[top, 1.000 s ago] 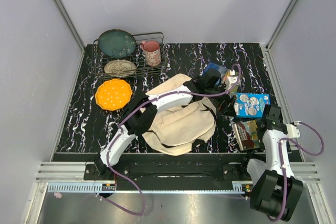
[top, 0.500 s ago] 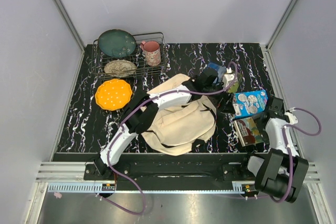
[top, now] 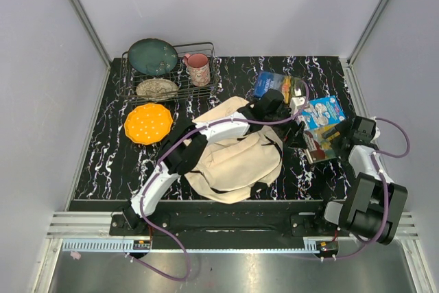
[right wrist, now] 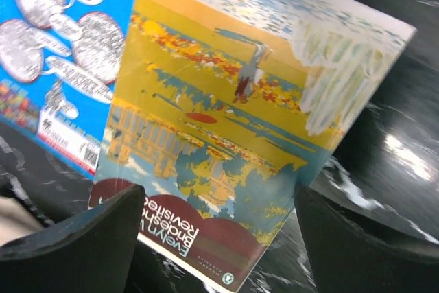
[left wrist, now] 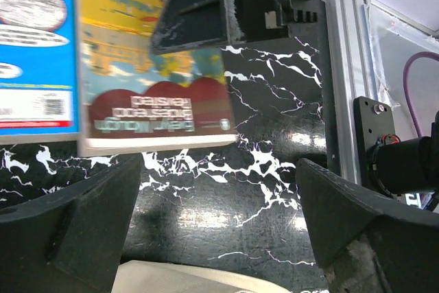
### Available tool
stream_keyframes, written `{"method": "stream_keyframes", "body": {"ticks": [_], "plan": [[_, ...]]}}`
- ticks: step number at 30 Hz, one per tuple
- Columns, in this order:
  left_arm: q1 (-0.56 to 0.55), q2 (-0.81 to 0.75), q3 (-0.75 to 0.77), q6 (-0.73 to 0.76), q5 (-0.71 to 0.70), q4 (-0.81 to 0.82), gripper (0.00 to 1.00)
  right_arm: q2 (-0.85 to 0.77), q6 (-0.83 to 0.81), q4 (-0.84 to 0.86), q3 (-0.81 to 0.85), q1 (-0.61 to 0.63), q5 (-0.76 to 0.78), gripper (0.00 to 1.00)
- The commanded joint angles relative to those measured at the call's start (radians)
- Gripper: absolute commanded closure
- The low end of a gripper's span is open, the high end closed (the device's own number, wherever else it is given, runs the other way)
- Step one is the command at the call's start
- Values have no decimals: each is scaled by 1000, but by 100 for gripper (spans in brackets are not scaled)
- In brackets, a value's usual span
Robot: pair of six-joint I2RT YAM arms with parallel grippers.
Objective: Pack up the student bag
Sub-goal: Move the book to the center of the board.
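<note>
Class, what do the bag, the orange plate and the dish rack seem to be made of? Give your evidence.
Bag: soft cream cloth, probably canvas; it looks matte, slumps and creases.
Orange plate: likely plastic; uniform bright colour, dimpled surface.
Dish rack: thin dark metal wire forming a see-through grid.

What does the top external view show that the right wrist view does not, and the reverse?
Only the top external view clearly shows the student bag, the dish rack and the orange plate. Only the right wrist view shows the title printed on the yellow book. Both show that book next to the blue book with speech bubbles.
</note>
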Motion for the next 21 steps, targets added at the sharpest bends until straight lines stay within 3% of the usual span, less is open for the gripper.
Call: {"method": "stream_keyframes", "body": {"ticks": [1, 5, 9, 13, 17, 21], "plan": [[5, -13, -1, -5, -25, 60, 1, 113, 0, 105, -73, 20, -349, 5], [5, 1, 16, -24, -92, 62, 1, 116, -30, 77, -64, 21, -348, 5], [8, 2, 4, -53, -262, 88, 1, -49, 10, -15, -64, 21, -211, 2], [16, -13, -33, -74, -347, 195, 1, -224, 97, -94, -48, 20, -93, 0], [24, 7, -27, -65, -337, 336, 1, -312, 153, -222, 5, 20, 113, 0], [34, 82, 62, -41, -213, 366, 1, -291, 182, -274, 30, 12, 186, 0]]}}
